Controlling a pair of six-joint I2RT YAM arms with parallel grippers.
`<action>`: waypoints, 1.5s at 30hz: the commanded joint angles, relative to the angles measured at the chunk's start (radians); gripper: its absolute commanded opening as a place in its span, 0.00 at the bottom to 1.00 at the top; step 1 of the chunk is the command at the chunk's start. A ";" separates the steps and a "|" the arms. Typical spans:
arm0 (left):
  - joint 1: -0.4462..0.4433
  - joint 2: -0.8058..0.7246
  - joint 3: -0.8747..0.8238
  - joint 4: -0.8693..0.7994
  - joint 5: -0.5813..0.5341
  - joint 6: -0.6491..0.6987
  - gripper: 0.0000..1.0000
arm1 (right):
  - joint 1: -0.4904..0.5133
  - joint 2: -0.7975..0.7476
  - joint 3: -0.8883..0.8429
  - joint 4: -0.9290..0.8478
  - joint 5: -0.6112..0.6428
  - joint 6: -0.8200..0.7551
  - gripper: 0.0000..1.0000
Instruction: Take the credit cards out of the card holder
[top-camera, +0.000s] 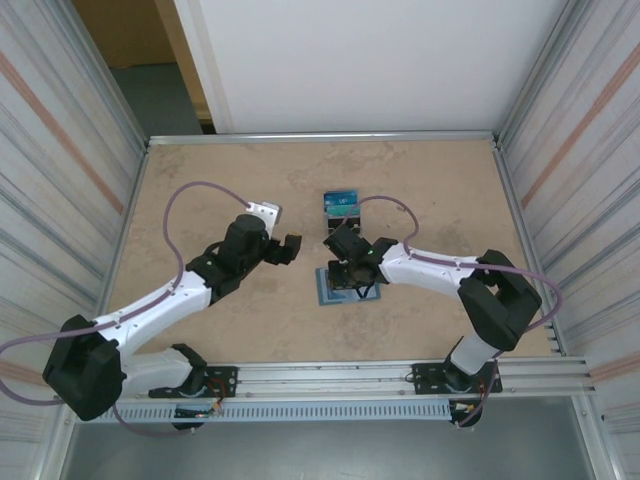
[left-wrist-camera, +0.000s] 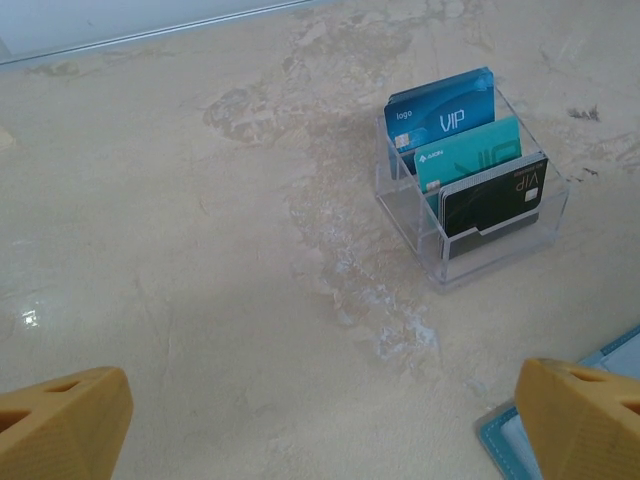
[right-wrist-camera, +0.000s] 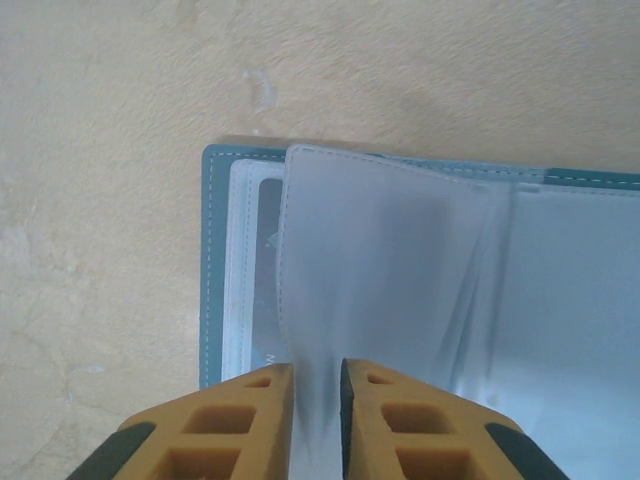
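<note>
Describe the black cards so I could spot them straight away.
On the beige table stands a small clear plastic box holding three stacks of cards upright in a row. The black cards are the front ones, on the side toward the wallet; the teal cards and blue cards stand behind them.

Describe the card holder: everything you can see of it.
The card holder is a teal-blue bifold wallet with pale stitching along its edge, lying open and flat on the beige table. Inside are soft grey-blue translucent pocket leaves; a dark card shows faintly through one. The right gripper pinches a creased leaf between nearly closed fingers.
</note>
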 joint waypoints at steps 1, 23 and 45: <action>-0.011 0.008 0.038 -0.006 -0.043 0.027 0.99 | -0.016 -0.050 -0.022 -0.051 0.063 0.027 0.22; -0.239 0.238 0.083 -0.022 -0.137 0.020 0.99 | -0.184 -0.302 -0.240 -0.126 0.140 0.082 0.41; -0.255 0.429 0.162 -0.074 -0.069 -0.004 0.99 | -0.278 -0.640 -0.275 -0.009 -0.090 -0.011 0.42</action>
